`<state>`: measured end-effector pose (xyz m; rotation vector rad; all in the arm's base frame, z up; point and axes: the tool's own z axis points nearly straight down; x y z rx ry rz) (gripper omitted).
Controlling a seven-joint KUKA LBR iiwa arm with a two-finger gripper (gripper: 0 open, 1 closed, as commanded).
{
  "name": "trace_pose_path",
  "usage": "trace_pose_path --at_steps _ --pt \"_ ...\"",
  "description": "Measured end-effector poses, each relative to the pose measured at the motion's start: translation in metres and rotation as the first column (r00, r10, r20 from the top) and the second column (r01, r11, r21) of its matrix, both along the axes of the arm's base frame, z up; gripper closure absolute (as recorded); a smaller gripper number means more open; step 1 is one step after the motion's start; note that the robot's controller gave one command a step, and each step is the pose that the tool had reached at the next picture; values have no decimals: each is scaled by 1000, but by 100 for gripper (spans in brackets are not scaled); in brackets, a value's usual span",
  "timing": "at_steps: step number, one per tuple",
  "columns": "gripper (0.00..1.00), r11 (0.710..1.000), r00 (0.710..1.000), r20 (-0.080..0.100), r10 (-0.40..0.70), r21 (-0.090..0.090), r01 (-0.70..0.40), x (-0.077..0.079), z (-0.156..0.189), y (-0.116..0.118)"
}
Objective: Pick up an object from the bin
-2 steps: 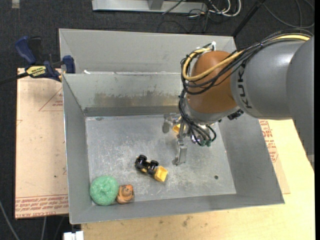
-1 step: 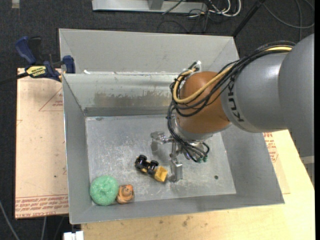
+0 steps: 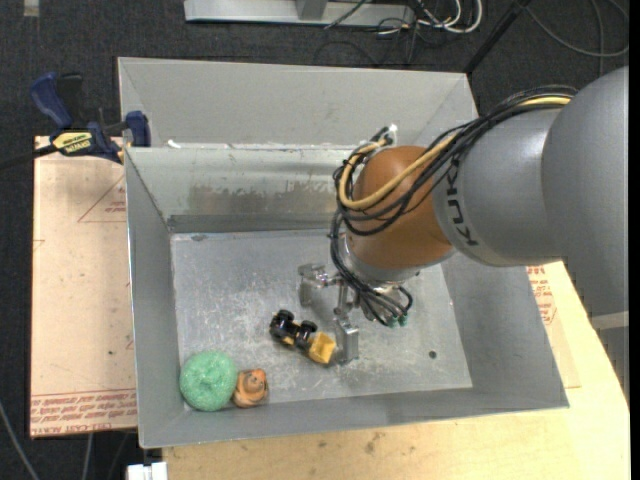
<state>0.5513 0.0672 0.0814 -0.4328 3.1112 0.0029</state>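
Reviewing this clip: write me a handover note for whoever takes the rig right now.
Gripper: open, low in the bin, nothing between its fingers.
Things: black-and-yellow toy mid-floor, right beside the gripper; green foam ball and small orange piece together in the view's lower-left corner.
Done: nothing picked yet.
Left: close on one thing, likely the toy, and lift it out.
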Motion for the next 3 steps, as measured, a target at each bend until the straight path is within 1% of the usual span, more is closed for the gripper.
trace_pose_path --at_steps 1,2,3 --pt "0 970 970 0 -245 -1 245 -6 -4 8" --pt "0 997 997 0 -76 -2 76 -13 -7 20" --pt "0 995 995 1 100 -1 -100 -18 -9 35"
